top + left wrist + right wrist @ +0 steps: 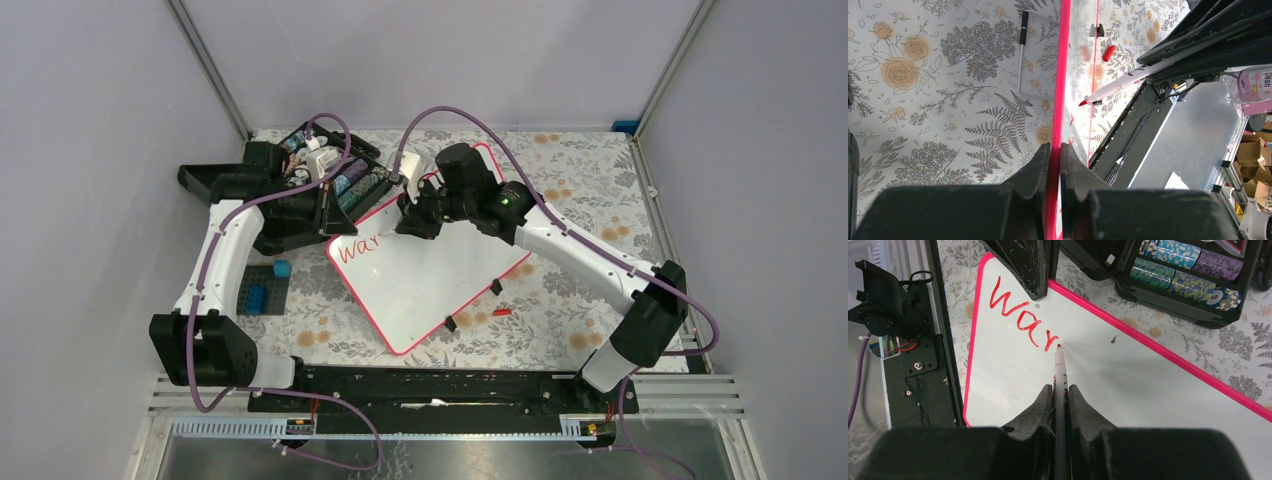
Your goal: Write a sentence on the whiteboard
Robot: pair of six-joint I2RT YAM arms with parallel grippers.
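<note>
The whiteboard (440,285) lies tilted on the flowered table, white with a pink rim. The sentence (362,247) on it reads "War" in red (1020,315). My left gripper (1055,147) is shut on the board's pink rim (1063,75) at its upper left edge; its fingers (1028,265) show at the top of the right wrist view. My right gripper (1060,389) is shut on a white marker (1060,367). The marker's red tip touches the board just after the "r". In the top view the right gripper (410,222) hangs over the board's upper part.
An open black case (320,185) of poker chips (1188,270) stands behind the board's left edge. The red marker cap (502,311) lies right of the board, near two black clips (496,287). A blue block (282,268) sits on a dark plate (262,295) at the left.
</note>
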